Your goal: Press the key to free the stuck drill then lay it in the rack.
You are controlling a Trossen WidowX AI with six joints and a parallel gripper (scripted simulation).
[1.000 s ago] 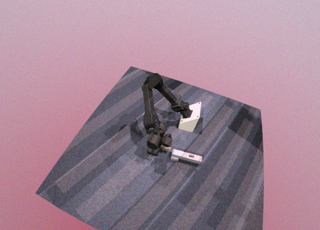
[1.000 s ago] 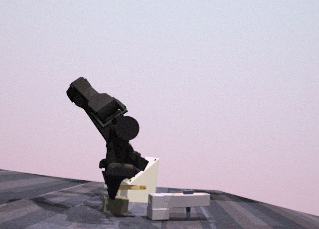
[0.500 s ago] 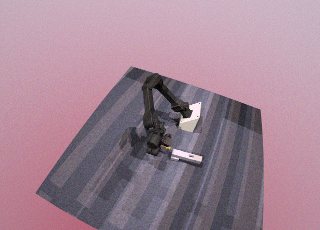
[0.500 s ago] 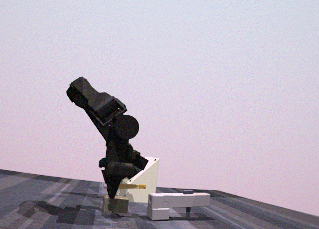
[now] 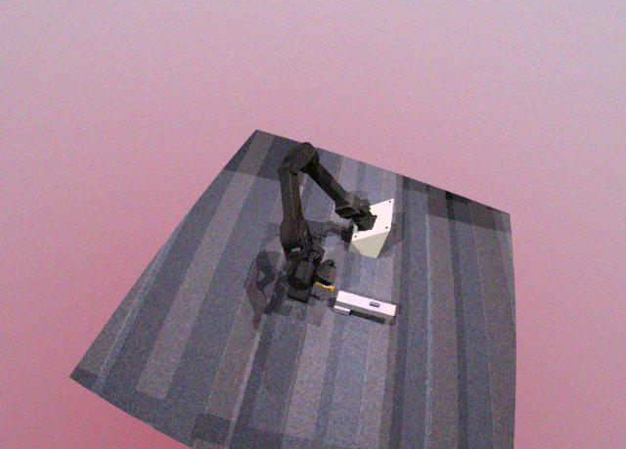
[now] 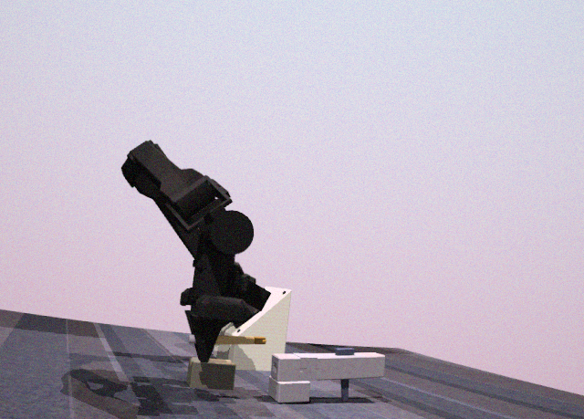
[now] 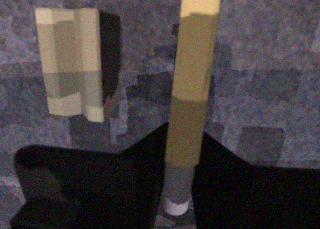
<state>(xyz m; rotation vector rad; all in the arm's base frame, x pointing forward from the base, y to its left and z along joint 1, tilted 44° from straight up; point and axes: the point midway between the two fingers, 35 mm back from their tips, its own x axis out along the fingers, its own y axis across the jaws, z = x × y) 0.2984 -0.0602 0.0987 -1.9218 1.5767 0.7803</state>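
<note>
Seen from above, on the table (image 5: 201,343) (image 6: 37,353): a block (image 5: 353,300) (image 6: 329,363), with the key (image 5: 375,303) (image 6: 344,351) set through it; at twelve o'clock from the block, a stand (image 5: 371,246) (image 6: 266,350); at ten, the drill (image 5: 326,286) (image 6: 245,340) (image 7: 191,79). In the wrist view, at nine from the drill, the rack (image 6: 217,375) (image 7: 70,64).

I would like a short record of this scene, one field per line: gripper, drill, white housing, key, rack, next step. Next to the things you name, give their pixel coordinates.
gripper: (image 6: 205,358) (image 7: 179,189) shut on the drill
drill: (image 6: 240,340) (image 7: 192,84) yellow with a grey, white-tipped end; out of the housing, held roughly level
white housing: (image 5: 365,302) (image 6: 329,366) standing on the striped surface
key: (image 5: 374,303) (image 6: 344,351) blue, on top of the housing
rack: (image 6: 219,375) (image 7: 75,64) beige, grooved; drill not in it
next step: probably bring the drill over the groove, then lower it
</note>
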